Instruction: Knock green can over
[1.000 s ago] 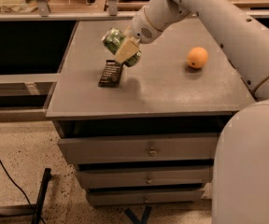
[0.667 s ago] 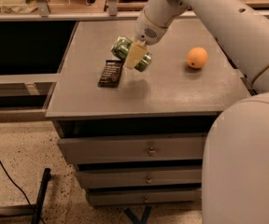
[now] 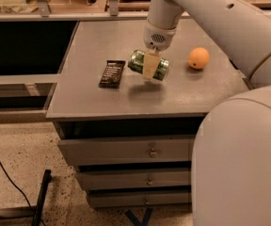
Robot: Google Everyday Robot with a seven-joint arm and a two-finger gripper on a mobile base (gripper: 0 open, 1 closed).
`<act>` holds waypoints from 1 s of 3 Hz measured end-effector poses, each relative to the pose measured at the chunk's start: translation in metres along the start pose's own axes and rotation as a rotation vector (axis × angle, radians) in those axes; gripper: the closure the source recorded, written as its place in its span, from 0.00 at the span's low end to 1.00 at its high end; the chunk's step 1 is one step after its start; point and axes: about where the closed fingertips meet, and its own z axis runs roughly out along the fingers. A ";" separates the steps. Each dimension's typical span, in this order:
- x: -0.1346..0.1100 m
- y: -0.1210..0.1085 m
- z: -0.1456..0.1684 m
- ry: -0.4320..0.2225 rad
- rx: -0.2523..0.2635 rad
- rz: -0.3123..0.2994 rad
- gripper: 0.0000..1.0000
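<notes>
The green can [image 3: 160, 67] is tipped on its side, held a little above the grey cabinet top [image 3: 126, 95] near its middle, with a shadow beneath it. My gripper [image 3: 149, 66] reaches down from the white arm and is opening at the can, one pale finger [image 3: 149, 68] across its front. The can's silver end points left.
A flat black bar [image 3: 112, 73] lies left of the can. An orange fruit [image 3: 198, 58] sits to the right. The cabinet has drawers [image 3: 126, 149] below. My white arm body [image 3: 241, 164] fills the lower right. A black cable runs on the floor at left.
The gripper has carried the can to the right, away from the black bar, and the can has turned from tilted to lying horizontal in the grip.
</notes>
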 end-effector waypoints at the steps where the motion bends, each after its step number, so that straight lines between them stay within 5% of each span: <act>1: 0.007 0.006 0.016 0.043 -0.068 -0.011 0.59; 3: 0.002 0.000 0.022 0.027 -0.048 -0.011 0.12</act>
